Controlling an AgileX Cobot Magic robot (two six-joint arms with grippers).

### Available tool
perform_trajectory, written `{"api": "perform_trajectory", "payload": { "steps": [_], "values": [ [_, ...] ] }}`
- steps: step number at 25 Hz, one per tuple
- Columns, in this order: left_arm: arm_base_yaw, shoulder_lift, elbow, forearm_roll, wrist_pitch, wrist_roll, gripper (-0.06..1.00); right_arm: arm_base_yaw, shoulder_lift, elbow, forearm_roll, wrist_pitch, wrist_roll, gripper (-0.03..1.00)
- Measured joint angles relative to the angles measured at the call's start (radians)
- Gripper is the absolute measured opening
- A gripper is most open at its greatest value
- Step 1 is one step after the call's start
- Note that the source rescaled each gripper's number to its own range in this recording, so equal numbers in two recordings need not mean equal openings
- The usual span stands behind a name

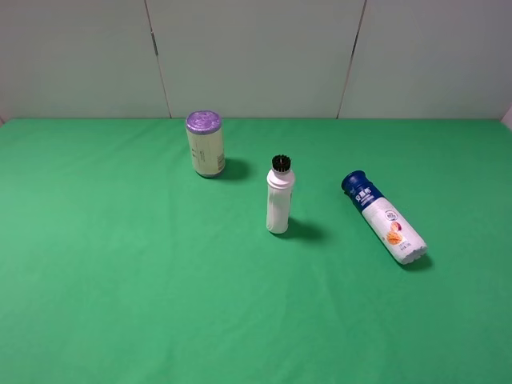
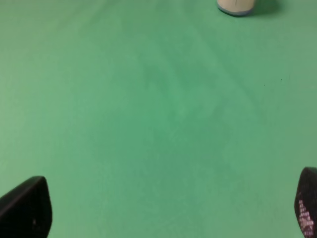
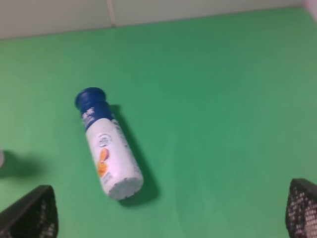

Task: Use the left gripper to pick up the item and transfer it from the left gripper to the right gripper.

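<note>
Three containers on the green worktop. Cream can with purple lid stands upright at about 11 o'clock from centre. Slim white bottle with black cap, upright, near centre. The item lies on its side at 3 o'clock, blue cap toward the back wall, well apart from both. Left gripper: fingers spread wide over bare cloth. Right gripper: fingers apart, item lying ahead of them, untouched.
</note>
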Motion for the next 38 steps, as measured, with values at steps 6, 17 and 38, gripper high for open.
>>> {"api": "perform_trajectory", "payload": {
  "steps": [6,17,38],
  "values": [
    [0.000,0.000,0.000,0.000,0.000,0.000,1.00,-0.024,0.000,0.000,0.000,0.000,-0.001,1.00],
    [0.000,0.000,0.000,0.000,0.000,-0.001,1.00,-0.024,0.000,0.000,0.000,0.000,-0.001,1.00],
    [0.048,0.000,0.000,0.000,0.000,-0.001,1.00,-0.024,0.000,0.000,0.000,0.001,-0.001,1.00]
  ]
}}
